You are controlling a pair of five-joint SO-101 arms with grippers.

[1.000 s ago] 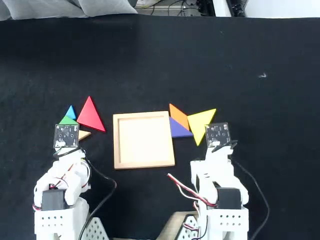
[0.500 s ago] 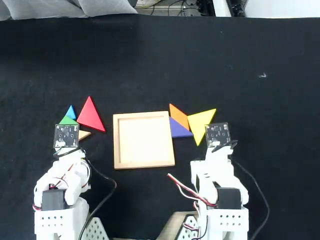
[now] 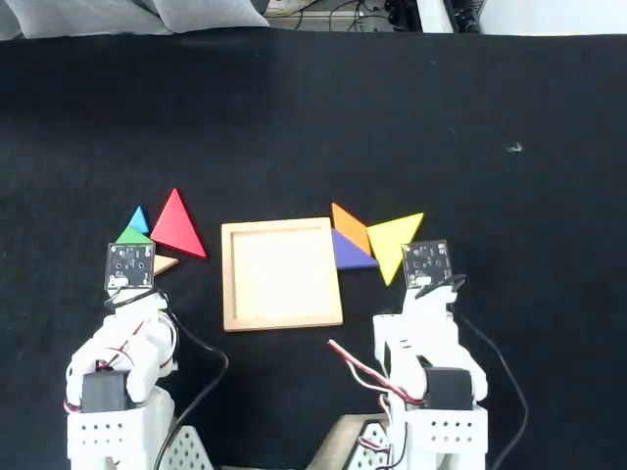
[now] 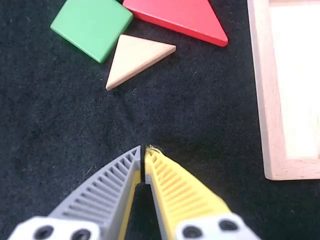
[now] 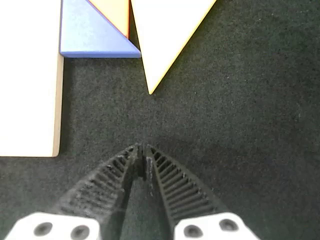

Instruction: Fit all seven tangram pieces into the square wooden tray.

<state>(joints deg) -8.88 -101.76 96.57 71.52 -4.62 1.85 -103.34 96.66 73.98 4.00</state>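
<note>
The square wooden tray (image 3: 282, 321), pale with a raised rim, lies bare on the black cloth (image 3: 294, 117). On its left-arm side, apart from it, lie a smooth red triangle (image 3: 177, 227), an unpainted wood triangle (image 3: 165, 263), a small blue triangle (image 3: 139, 217) and a green square (image 3: 133, 236) half hidden under that arm. On the tray's other side a violet-blue triangle (image 3: 350, 253) touches the rim, with an orange piece (image 3: 351, 229) of unclear outline and a yellow triangle (image 3: 394, 240) beside it, while the left gripper (image 4: 144, 150) and right gripper (image 5: 144, 147) hang near the tray's outer corners, ribbed fingers pressed together on nothing.

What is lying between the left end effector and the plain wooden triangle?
Only bare black cloth. The left wrist view shows that stretch running from the shut left end effector up to the plain wooden triangle.
</note>
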